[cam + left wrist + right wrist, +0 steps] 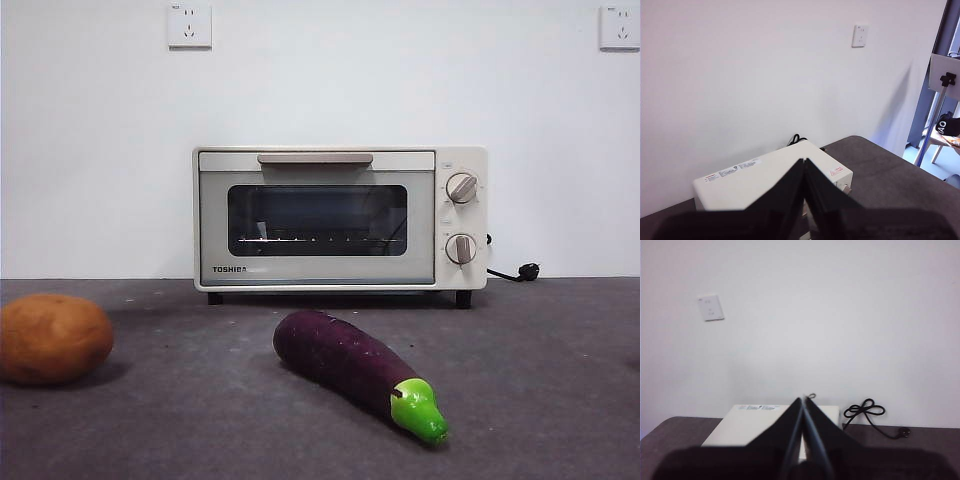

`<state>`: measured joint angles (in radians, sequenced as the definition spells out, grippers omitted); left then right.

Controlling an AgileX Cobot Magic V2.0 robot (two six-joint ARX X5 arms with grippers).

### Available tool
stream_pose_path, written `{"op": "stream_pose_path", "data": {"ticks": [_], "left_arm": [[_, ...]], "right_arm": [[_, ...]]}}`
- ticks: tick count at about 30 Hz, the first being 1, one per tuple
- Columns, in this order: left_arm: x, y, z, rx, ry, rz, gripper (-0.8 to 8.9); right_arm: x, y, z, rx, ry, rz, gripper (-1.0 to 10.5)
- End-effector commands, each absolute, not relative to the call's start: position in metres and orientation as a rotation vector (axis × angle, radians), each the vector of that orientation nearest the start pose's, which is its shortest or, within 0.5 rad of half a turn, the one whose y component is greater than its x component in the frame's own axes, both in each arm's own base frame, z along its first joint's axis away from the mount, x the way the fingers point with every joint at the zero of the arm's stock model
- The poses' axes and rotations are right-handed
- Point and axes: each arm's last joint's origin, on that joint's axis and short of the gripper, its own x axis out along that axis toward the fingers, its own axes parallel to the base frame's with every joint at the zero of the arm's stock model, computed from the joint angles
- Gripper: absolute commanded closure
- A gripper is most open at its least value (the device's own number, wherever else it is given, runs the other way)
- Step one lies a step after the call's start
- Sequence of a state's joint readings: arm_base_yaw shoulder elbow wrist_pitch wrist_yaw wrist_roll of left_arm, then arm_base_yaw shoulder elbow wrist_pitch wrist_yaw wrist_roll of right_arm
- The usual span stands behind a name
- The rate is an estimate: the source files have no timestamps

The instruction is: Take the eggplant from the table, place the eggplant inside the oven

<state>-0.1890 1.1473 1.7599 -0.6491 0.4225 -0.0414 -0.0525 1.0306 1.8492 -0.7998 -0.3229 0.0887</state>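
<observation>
Lying on the tabletop point(560, 340) just in front of the oven point(340, 218), the eggplant point(345, 360), set aslant with the green stem cap toward the camera and the rounded purple end toward the oven door. Free on every side, so open to a grip across the thick middle. Well apart from a brown potato point(52, 338) at the left side of the tabletop.

Oven door shut, beige handle along its top edge, two knobs beside the glass; likely to need opening before anything goes in.

Held high above the oven, both hands: left hand point(804, 165) and right hand point(803, 404), each clenched with jaws pressed together, grasping nothing. Waiting pose, by the look of it; task not yet begun.

Glossy dark-purple skin, long tapering body, bright green pointed cap. Smooth and rounded, so probably prone to rolling or slipping under a narrow pinch.
</observation>
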Motion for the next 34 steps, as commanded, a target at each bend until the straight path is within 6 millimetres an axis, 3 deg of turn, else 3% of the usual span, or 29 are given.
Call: {"op": "stream_pose_path", "data": {"ticks": [1, 12, 23, 27, 34], "left_arm": [[0.166, -0.045, 0.532, -0.023, 0.034, -0.621, 8.19], [0.184, -0.049, 0.526, -0.017, 0.066, -0.622, 8.19], [0.215, -0.055, 0.515, -0.008, 0.101, -0.622, 8.19], [0.24, -0.06, 0.505, -0.008, 0.132, -0.623, 8.19], [0.298, -0.073, 0.467, -0.019, 0.261, -0.627, 8.19]], "right_arm": [[0.099, 0.005, 0.554, 0.078, -0.023, 0.302, 7.6], [0.104, 0.006, 0.553, 0.099, -0.011, 0.35, 2.5], [0.108, 0.007, 0.552, 0.134, 0.013, 0.4, 2.5], [0.107, 0.007, 0.552, 0.146, 0.02, 0.411, 2.5], [0.108, 0.007, 0.549, 0.152, 0.045, 0.41, 2.5]]}}
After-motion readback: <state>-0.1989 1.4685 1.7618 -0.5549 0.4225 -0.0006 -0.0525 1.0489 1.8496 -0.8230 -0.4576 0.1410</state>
